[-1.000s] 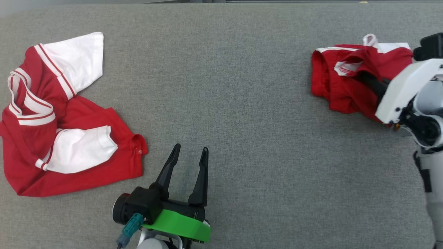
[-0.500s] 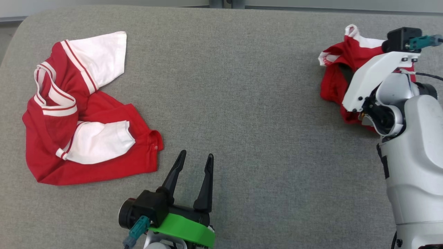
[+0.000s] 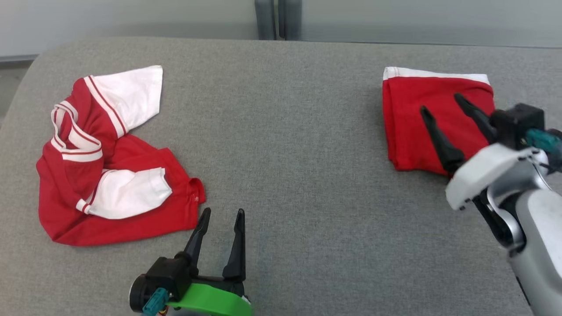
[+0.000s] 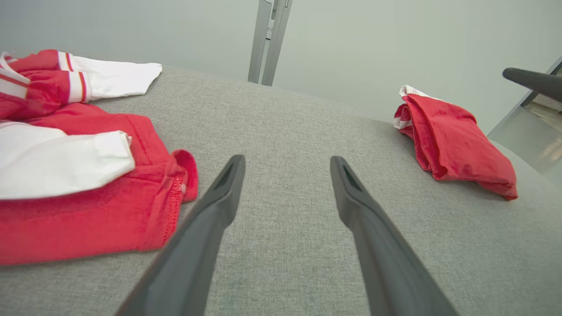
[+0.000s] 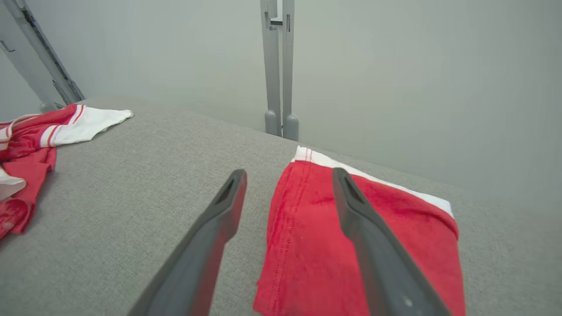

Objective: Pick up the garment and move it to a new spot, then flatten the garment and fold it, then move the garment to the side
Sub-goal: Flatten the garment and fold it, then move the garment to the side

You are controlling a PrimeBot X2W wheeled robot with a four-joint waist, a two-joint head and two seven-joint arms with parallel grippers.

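The right fingers were held apart over the folded garment, gripping nothing. The left fingers were likewise parted, empty.

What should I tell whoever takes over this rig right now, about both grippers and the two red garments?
Left gripper: open, empty, over the grey table beside the crumpled garment.
Right gripper: open, holding nothing, over the folded garment.
Done: one garment is folded and lies on the table's right side.
Left: the crumpled garment on the left side is not yet flattened or folded; it likely needs the full routine.
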